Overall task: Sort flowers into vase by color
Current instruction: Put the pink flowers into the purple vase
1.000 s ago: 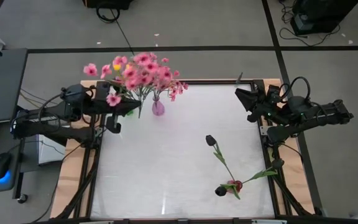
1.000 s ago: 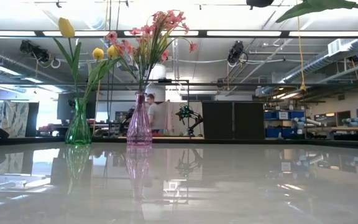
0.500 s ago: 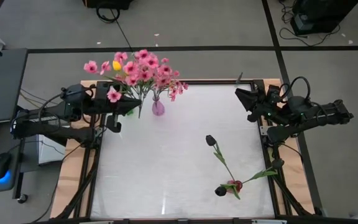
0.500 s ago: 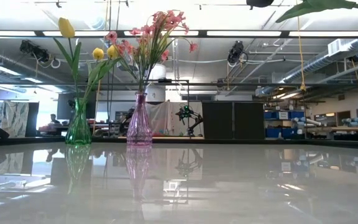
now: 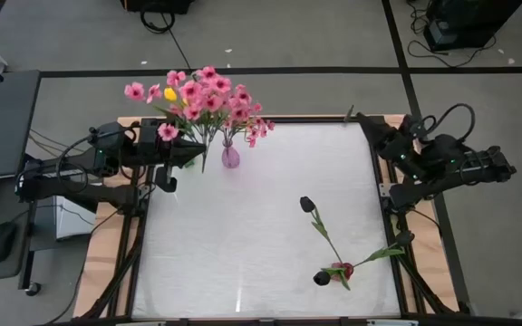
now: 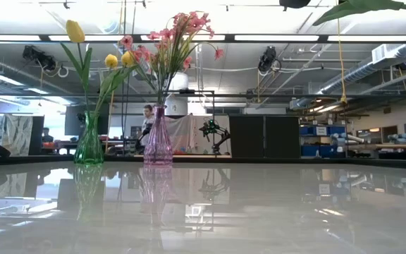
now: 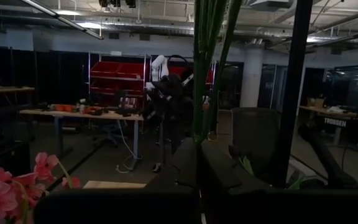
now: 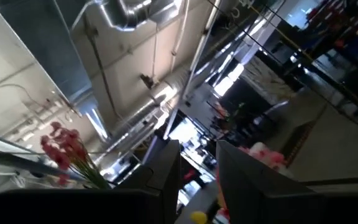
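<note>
Left gripper (image 5: pixel 185 159) pinches thin green stems (image 7: pixel 207 68) beside the clear purple glass vase (image 5: pixel 230 156); right gripper (image 5: pixel 370 127) state I cannot tell. Dark red tulips (image 5: pixel 308 206) lie well apart from that vase: light, bendy, best grasped mid-stem.

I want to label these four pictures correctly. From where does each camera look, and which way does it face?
High: above, facing straight down on table; both arms show.
Low: at table-top height, facing level across; no arm shows.
Left wrist: faces the room; own left gripper grips green stems.
Right wrist: tilted toward the ceiling; own right gripper shows.
Shared: pink flowers in high and low.
</note>
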You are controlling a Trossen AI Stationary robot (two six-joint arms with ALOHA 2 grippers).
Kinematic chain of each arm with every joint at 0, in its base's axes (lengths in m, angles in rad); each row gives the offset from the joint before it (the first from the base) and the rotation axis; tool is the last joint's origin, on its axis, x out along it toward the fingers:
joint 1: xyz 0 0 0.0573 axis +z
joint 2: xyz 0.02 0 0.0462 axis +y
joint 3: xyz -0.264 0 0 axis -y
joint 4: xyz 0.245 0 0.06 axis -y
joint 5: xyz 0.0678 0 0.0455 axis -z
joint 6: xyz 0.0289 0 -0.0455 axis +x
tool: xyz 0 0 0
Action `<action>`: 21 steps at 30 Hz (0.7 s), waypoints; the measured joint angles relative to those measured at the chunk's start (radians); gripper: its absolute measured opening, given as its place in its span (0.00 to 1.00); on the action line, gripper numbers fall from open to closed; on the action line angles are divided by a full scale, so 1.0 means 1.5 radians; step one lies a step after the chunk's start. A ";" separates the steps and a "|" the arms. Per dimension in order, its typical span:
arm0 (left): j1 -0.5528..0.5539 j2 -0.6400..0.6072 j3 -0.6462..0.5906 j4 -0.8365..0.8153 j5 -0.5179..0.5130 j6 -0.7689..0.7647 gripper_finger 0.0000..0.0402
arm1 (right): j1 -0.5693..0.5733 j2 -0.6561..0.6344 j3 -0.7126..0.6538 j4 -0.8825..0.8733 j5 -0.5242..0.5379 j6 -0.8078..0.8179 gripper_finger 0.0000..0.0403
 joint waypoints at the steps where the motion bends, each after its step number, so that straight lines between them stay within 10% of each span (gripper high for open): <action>1: 0.000 0.000 0.000 0.000 0.000 0.000 0.02 | 0.000 0.000 0.000 0.006 0.001 -0.002 0.28; 10: 0.000 0.000 0.000 0.000 -0.004 -0.014 0.02 | -0.050 0.095 0.004 0.094 0.007 0.027 0.28; 21: 0.000 0.000 0.000 0.000 -0.004 -0.026 0.02 | -0.134 0.376 0.211 0.099 -0.416 -0.031 0.28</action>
